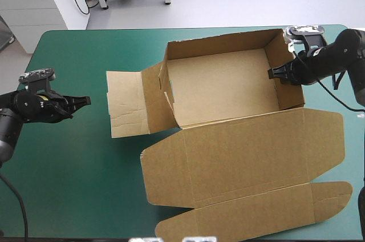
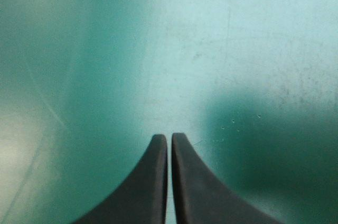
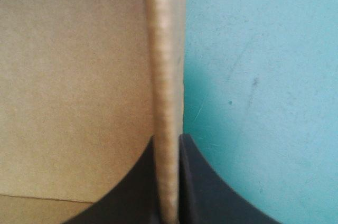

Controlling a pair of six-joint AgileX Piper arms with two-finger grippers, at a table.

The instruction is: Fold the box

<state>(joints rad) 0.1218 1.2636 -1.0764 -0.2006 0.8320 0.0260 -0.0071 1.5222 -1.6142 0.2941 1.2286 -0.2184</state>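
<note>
A brown box (image 1: 228,88) sits on the table (image 1: 74,168), toward its far right part, as an open tray with its hollow facing up; its far and right walls stand upright; its lid (image 1: 245,156) lies flat on the teal-green cover (image 1: 68,53), spread out from the tray's near side and reaching almost to the table's near edge, with rounded side pieces and a long tuck strip along its near edge; a side flap (image 1: 125,102) lies opened out on the cover from the tray's left side. The right gripper (image 1: 272,73) comes in from the right and is clenched on the tray's right wall (image 1: 292,95), about midway along it; in the right wrist view the right gripper (image 3: 169,139) has its black fingers (image 3: 203,182) pressed to either side of the wall's top edge (image 3: 168,49), with the box's brown inner face (image 3: 68,76) on one side and bare cover (image 3: 264,76) on the other. The left gripper (image 1: 85,101) hangs over bare cover near the table's left edge, pointing toward the box and well apart from the flap; in the left wrist view the left gripper (image 2: 169,138) is closed on nothing, its fingers (image 2: 145,182) meeting in a pointed arch with only a thin slit between them, and only cover (image 2: 237,49) lies ahead of it.
</note>
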